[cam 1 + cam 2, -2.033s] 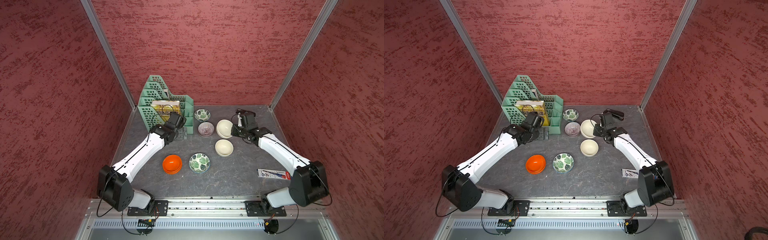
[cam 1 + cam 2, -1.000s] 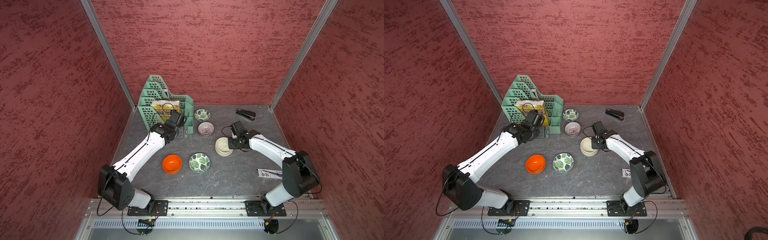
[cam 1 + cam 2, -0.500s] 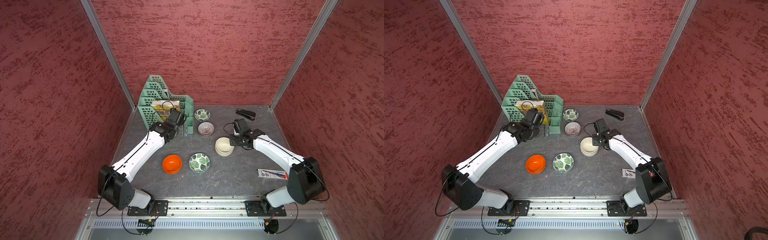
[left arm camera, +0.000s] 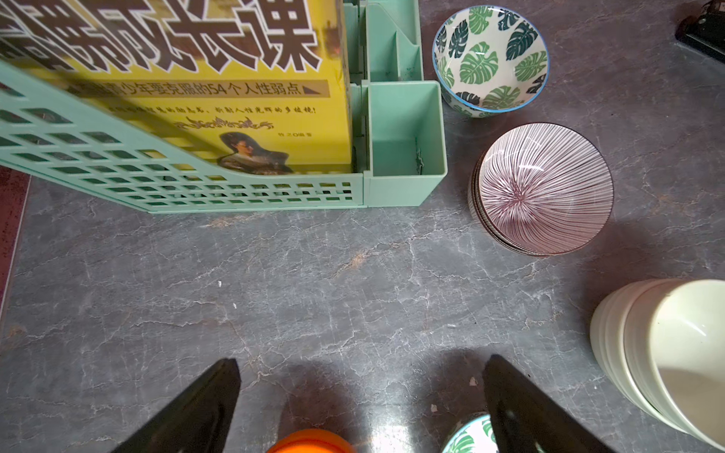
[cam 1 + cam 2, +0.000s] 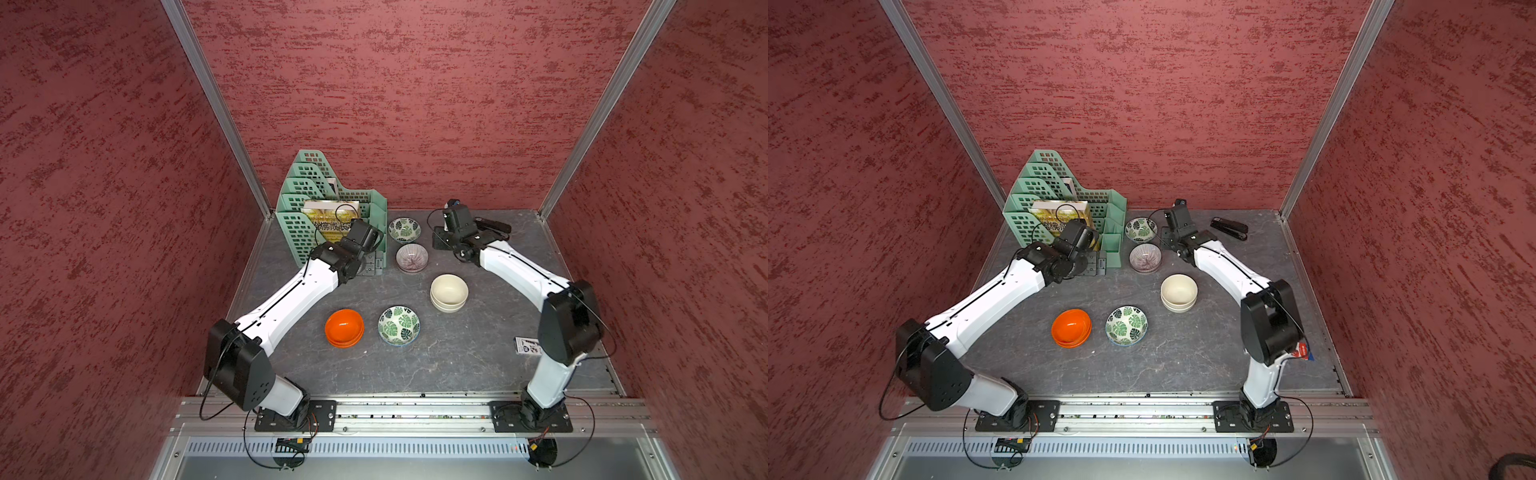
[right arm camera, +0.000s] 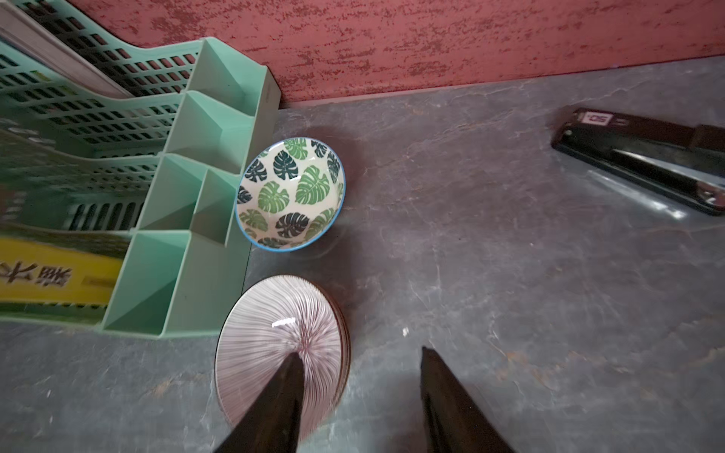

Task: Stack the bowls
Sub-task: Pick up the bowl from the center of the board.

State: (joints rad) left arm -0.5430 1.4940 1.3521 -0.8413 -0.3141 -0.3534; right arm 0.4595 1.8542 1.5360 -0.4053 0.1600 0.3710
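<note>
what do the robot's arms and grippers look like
Both match: the left arm and right arm have glossy white link shells, bulky black joint housings and thin black cables looping near wrists and bases. The left gripper and right gripper each have two black, tapering, wedge-shaped fingers.

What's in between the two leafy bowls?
The pink striped bowls, right next to the far leafy bowl; after them, bare table down to the near leafy bowl. Both top views show this.
</note>
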